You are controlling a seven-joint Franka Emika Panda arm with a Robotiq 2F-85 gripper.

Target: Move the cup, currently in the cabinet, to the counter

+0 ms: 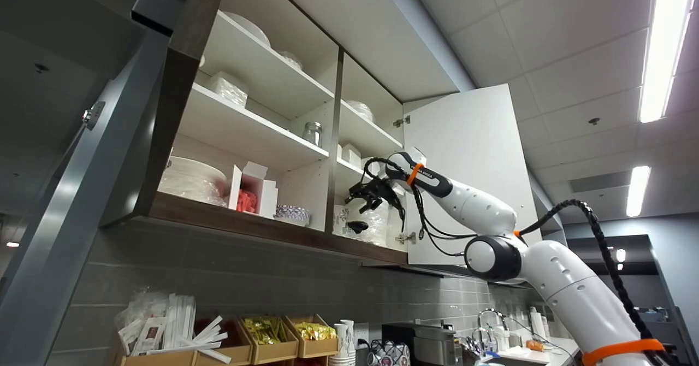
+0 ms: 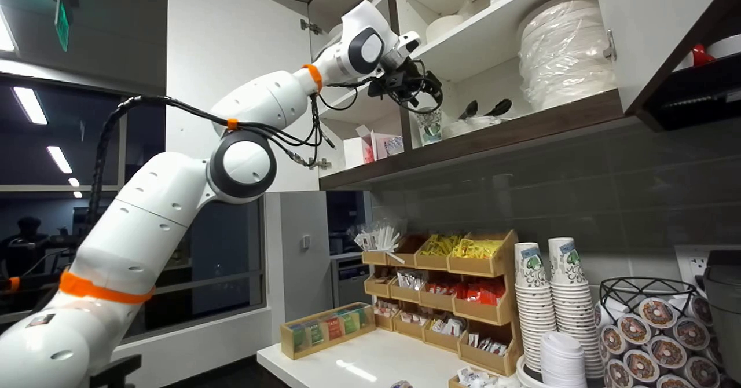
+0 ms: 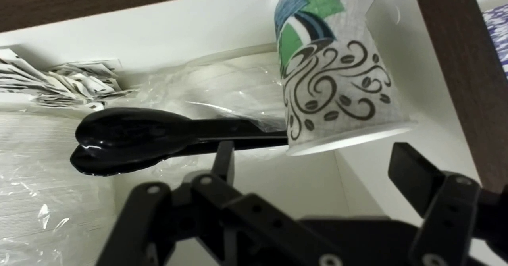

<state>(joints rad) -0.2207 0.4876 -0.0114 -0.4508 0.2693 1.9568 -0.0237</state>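
One paper cup (image 3: 337, 79) to grab, and it's in the cabinet (image 2: 521, 127), just beside the divider (image 3: 464, 59). Gripper (image 3: 315, 153) is spread wide with nothing between the fingers (image 3: 225, 160), just short of the rim (image 3: 351, 141), which faces it. Looks like thin printed card, so I'd bet it's super light, not very slippery, and way too soft for a hard squeeze; imo it goes oval or creases long before it drops. Best bite is probably the wall just under the rim, since the rolled edge should stiffen things and the flare gives you a lip to hang it from. Can't tell if it's a single cup or a few nested, because the wrist view doesn't show the inside, and nested ones could slide apart. I'd shift toward the divider, cause the finger on that side seems lined up with the cup's edge instead of clear of it. Also mind the black utensils (image 3: 135, 135) on the side away from the divider; their handles (image 3: 230, 129) run toward it until the cup hides them. The counter (image 2: 370, 350) is down below the divider, so keep it gentle and level.
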